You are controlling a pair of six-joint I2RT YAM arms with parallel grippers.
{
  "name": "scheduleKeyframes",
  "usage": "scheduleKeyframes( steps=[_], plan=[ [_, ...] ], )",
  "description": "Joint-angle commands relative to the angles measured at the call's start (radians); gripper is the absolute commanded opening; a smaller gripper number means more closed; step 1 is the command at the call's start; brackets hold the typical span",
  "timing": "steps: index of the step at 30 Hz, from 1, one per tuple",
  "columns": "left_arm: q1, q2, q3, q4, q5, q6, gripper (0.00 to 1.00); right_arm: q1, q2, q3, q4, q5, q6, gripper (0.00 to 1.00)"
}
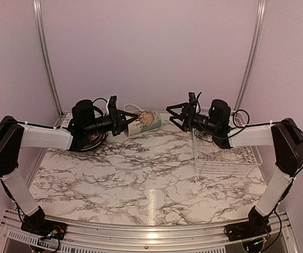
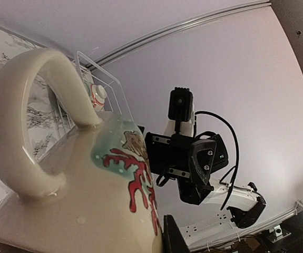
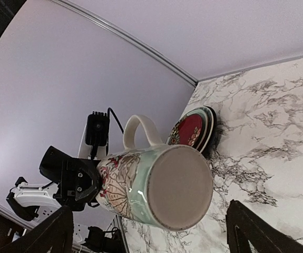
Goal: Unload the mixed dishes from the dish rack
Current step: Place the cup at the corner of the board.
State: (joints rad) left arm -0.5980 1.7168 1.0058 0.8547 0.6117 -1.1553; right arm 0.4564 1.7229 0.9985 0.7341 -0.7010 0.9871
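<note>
Mug (image 1: 145,122) held sideways in left hand (image 1: 124,122), right hand (image 1: 175,118) wide; tip upright, lower slow to bench (image 1: 140,179) nr plates (image 3: 193,129).

left arm (image 1: 46,138) and right arm (image 1: 251,136): white links, black joints; looping black cables; black fingers (image 3: 54,234).

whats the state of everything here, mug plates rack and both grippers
mug: in the air, on its side, held at the rim end
left gripper: shut on mug
right gripper: open, clear of mug
plates: stacked on table, out of rack
dish rack: upright on table
</note>
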Motion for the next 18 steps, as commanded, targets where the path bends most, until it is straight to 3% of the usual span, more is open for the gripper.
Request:
scheduleKeyframes(
  steps=[1,3,6,9,13,18],
  plan=[
    [0.054,-0.097,-0.013,-0.045,-0.043,0.081,0.0,-0.019,-0.022,0.012,-0.036,0.037,-0.072,0.98],
    [0.067,-0.125,-0.013,-0.121,-0.049,0.113,0.0,-0.023,-0.015,0.011,-0.024,0.025,-0.065,0.99],
    [0.078,-0.188,0.031,-0.423,-0.13,0.254,0.0,-0.024,-0.019,0.023,-0.084,0.038,-0.113,0.99],
    [0.078,-0.249,0.109,-0.8,-0.32,0.446,0.0,-0.024,-0.035,0.044,-0.204,0.079,-0.208,0.99],
    [0.079,-0.326,0.17,-1.146,-0.571,0.604,0.0,-0.025,-0.066,0.079,-0.359,0.159,-0.334,0.99],
    [0.086,-0.392,0.242,-1.45,-0.78,0.643,0.0,-0.022,-0.087,0.171,-0.583,0.27,-0.476,0.98]
  ],
)
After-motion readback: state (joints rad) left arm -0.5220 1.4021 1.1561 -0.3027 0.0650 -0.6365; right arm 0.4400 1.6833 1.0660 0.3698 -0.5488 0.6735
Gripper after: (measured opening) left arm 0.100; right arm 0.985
